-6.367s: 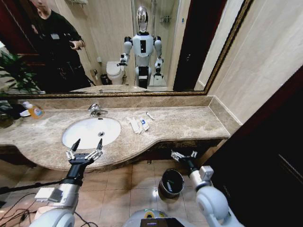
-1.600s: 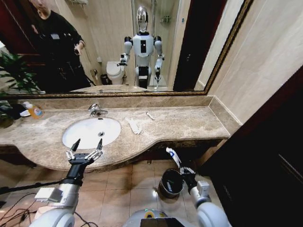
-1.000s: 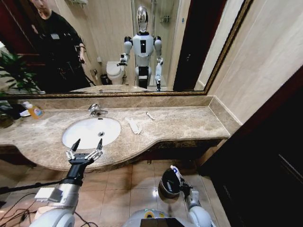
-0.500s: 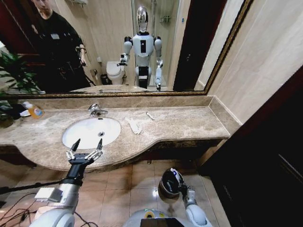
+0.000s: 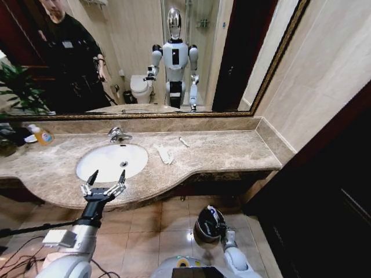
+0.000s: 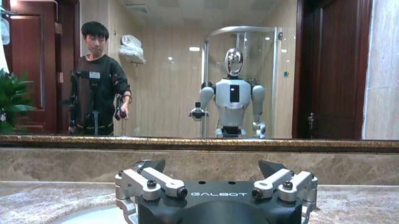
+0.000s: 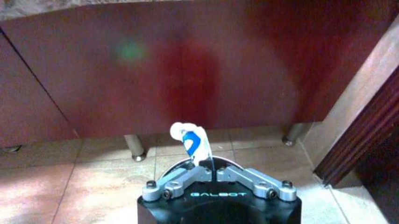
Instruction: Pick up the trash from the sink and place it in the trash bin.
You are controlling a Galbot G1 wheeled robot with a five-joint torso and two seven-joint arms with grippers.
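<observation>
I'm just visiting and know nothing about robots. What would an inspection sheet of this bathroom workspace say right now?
Surface: beige marble countertop with a white oval sink and chrome faucet.
Job's things: white sachets and a thin white stick lie on the counter beside the basin; the white tube with a blue mark is in the right gripper; the trash bin stands on the floor tiles.
Clutter: orange-yellow bottle and a plant at the counter's far left.
Grippers: left gripper open, at the counter's front edge by the basin; right gripper shut on the tube, low at the bin.
Cables: dark cables on the floor at left.
Surroundings: wall mirror, dark cabinet front.
</observation>
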